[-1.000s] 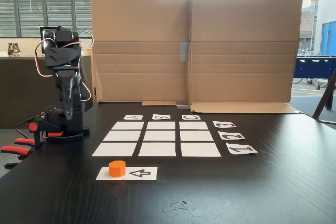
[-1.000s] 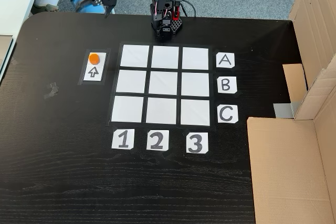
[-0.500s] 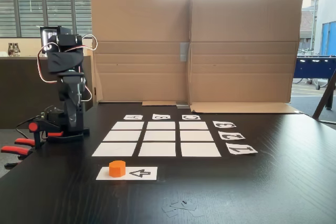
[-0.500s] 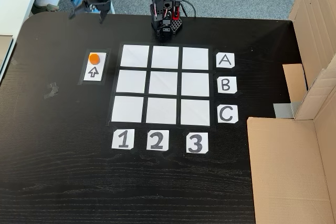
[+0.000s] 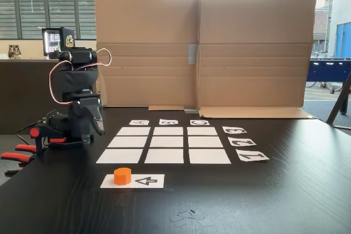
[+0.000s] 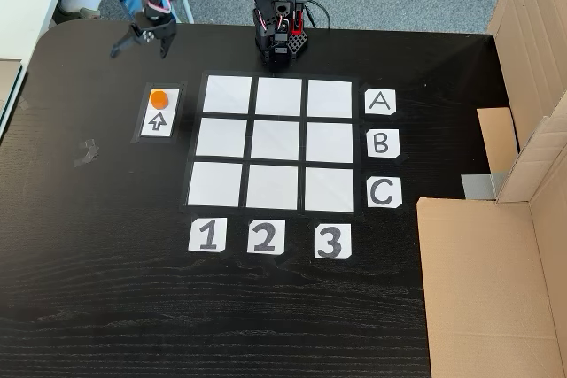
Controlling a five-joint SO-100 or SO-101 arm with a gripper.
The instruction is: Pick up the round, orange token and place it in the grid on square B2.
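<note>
**Reaching for the token, nothing in my grasp yet**

The black table (image 6: 106, 289) spreads under me, with a cardboard screen (image 5: 203, 47) standing along its far side in the low fixed view. On it lies the grid (image 6: 278, 142), nine white rectangles with lettered and numbered cards along two edges, and its middle cell, square B2 (image 6: 277, 141), is bare. Left of the grid in the view from above sits the long arrow card (image 6: 159, 112), and the token (image 6: 159, 98) stands upright on the end of it nearer my base. My gripper (image 6: 140, 42) hangs above the table, near the token but apart from it, fingers (image 6: 120, 45) spread and holding nothing. I judge this the approach. Next I need to come over the token, drop straddling it, and close squarely on its sides.
</note>
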